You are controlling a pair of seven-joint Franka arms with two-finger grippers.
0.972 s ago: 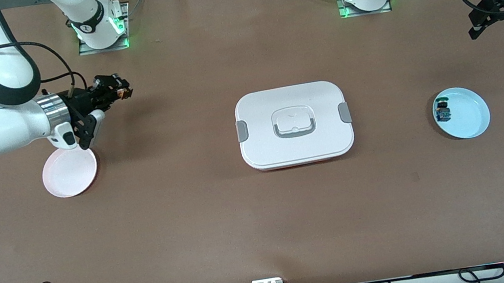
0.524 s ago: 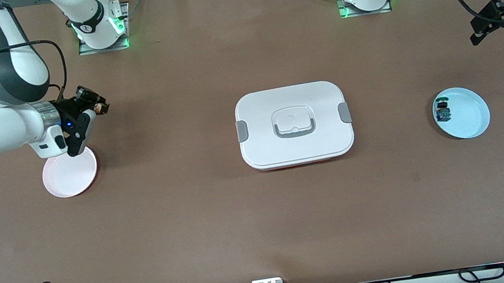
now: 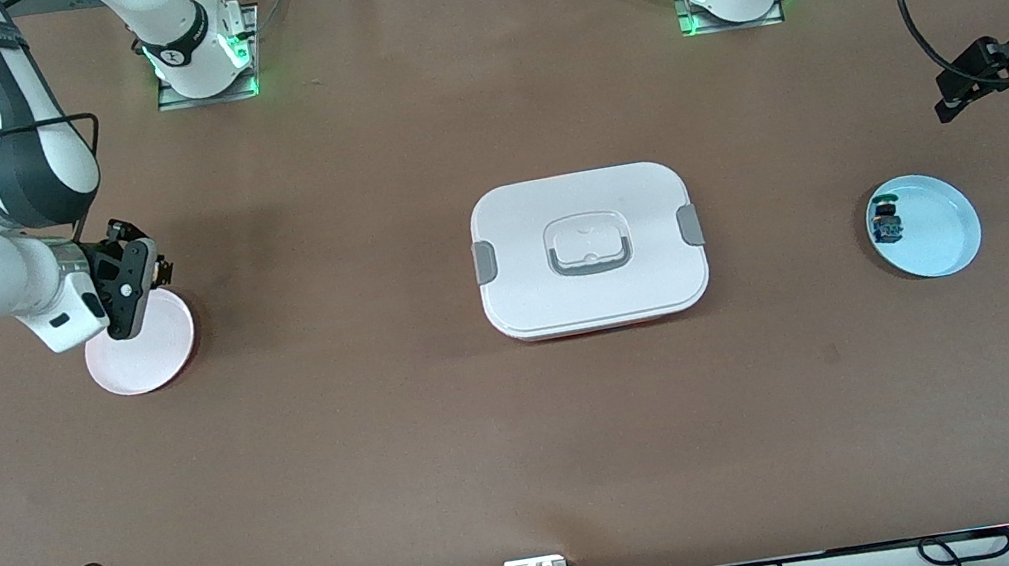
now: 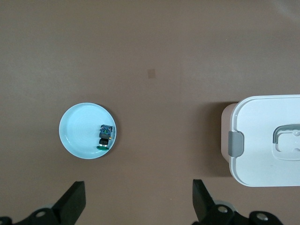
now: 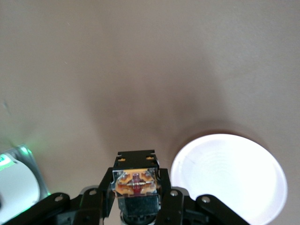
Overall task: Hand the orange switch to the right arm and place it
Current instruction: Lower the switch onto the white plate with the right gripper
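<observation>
Brown tabletop [image 3: 385, 423], bases at twelve o'clock. Over the pink plate's [image 3: 156, 353] edge at nine o'clock: right gripper [image 3: 149, 275], clamped tight on the orange switch [image 5: 136, 182] (handover evidently done). Placing step in hand; calls for centring over the plate, lowering, then releasing. White lidded box [image 3: 588, 249] mid-table. At three o'clock, blue plate [image 3: 937, 230] carrying the blue switch [image 3: 886, 223]; above the table's edge, left gripper [image 3: 988, 77], spread wide, empty, waiting.

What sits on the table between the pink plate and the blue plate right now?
In the front view, only the white lidded container lies between the pink plate and the blue plate; the table on either side of it is bare.
</observation>
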